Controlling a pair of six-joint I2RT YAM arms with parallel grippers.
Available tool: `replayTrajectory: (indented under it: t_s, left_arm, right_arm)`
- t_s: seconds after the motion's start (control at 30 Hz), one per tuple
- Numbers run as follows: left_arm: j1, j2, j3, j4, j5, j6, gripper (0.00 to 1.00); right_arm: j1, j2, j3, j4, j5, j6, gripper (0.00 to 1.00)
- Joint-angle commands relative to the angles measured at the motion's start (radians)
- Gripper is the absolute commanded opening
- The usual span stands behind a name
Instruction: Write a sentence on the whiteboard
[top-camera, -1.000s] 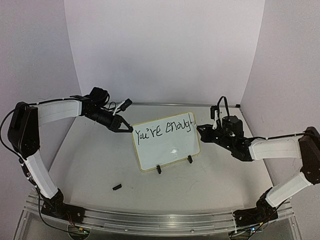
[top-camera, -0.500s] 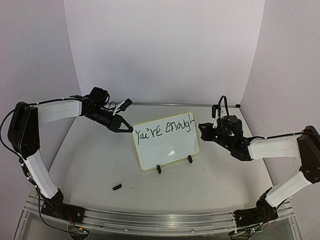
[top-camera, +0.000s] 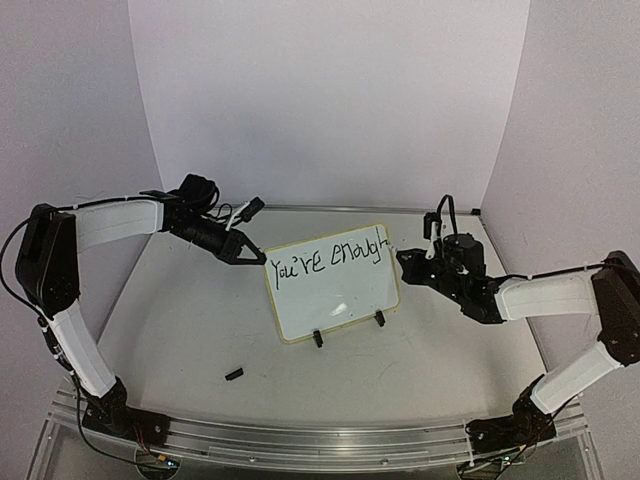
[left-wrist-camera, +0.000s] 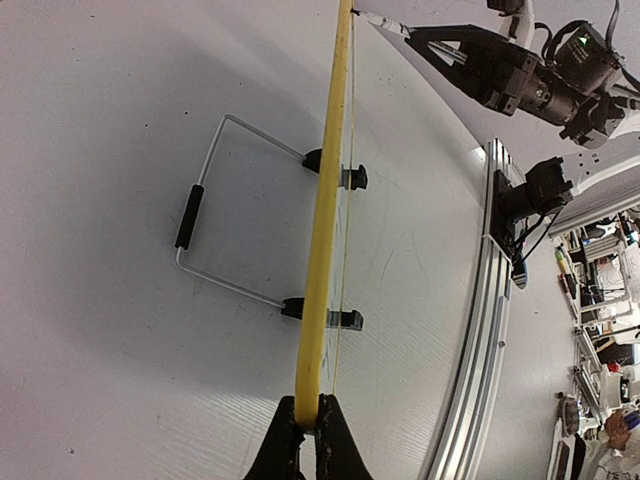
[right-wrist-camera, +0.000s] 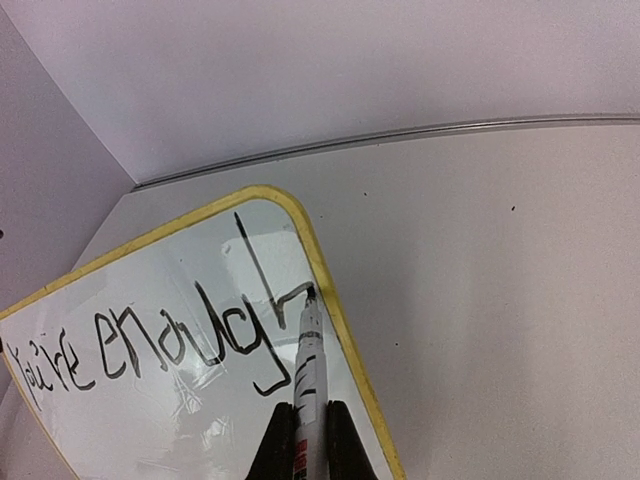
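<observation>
The whiteboard (top-camera: 335, 290) stands tilted on two black clip feet at the table's middle. Black handwriting "You're enough" (top-camera: 325, 258) runs along its top; no second line shows. My left gripper (top-camera: 250, 255) is shut on the board's upper left corner; in the left wrist view the yellow rim (left-wrist-camera: 325, 210) runs edge-on into my gripper (left-wrist-camera: 308, 420). My right gripper (top-camera: 403, 262) is shut on a white marker (right-wrist-camera: 309, 385). The marker's tip (right-wrist-camera: 310, 292) touches the board at the end of the "h" (right-wrist-camera: 265, 285), close to the right rim.
A small black marker cap (top-camera: 234, 375) lies on the table front left of the board. A wire stand (left-wrist-camera: 215, 215) props the board from behind. A metal rail (top-camera: 320, 440) runs along the near edge. Walls close in behind and at both sides.
The right gripper has shifted slightly right and down with the marker, finishing the last letter's stroke. The left arm and the board have not moved.
</observation>
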Motion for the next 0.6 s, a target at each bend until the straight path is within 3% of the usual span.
replayTrajectory:
  t_s: [0.0, 0.57]
  left_arm:
    - [-0.025, 0.004, 0.022, -0.027, -0.064, 0.056, 0.00]
    - [-0.027, -0.004, 0.021, -0.027, -0.067, 0.057, 0.00]
  right_arm:
    - [-0.002, -0.027, -0.034, -0.016, -0.014, 0.017, 0.00]
    - [-0.002, -0.158, -0.098, -0.032, -0.015, 0.036, 0.00]
